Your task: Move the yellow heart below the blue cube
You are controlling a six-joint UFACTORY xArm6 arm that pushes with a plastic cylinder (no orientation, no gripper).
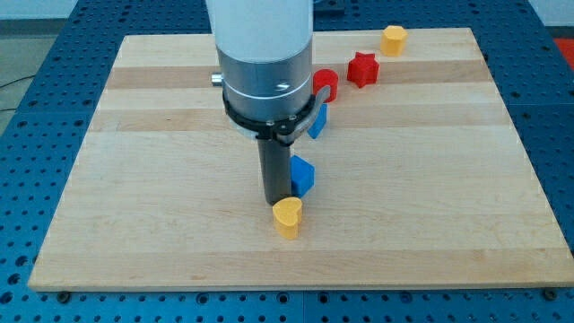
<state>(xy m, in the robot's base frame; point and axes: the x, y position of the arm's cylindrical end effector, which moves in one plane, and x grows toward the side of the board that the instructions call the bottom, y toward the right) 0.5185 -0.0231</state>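
We logged the wooden board (430,179) first: it filled most of the view, with the arm's pale housing (262,54) hanging over its middle and hiding what lay behind it. No hand was fitted, so nothing was grasped; the arm ended in a bare rod, and my tip (277,199) sat just behind the yellow heart (287,216), touching or nearly so, we could not tell which. The blue cube (302,175) stood just beside the rod on the view's right, directly above the heart. We judged the heart already close to its place under the cube.

Risks noted:
- The rod was pressed close to the cube; any drift toward the view's right would likely shove it and spoil the alignment.
- Further pushing downward could carry the heart toward the board's lower edge.

Smaller items well apart at the view's top: a second blue block (317,121), partly hidden, a red block (326,83), a red star (362,69), a yellow block (393,39).
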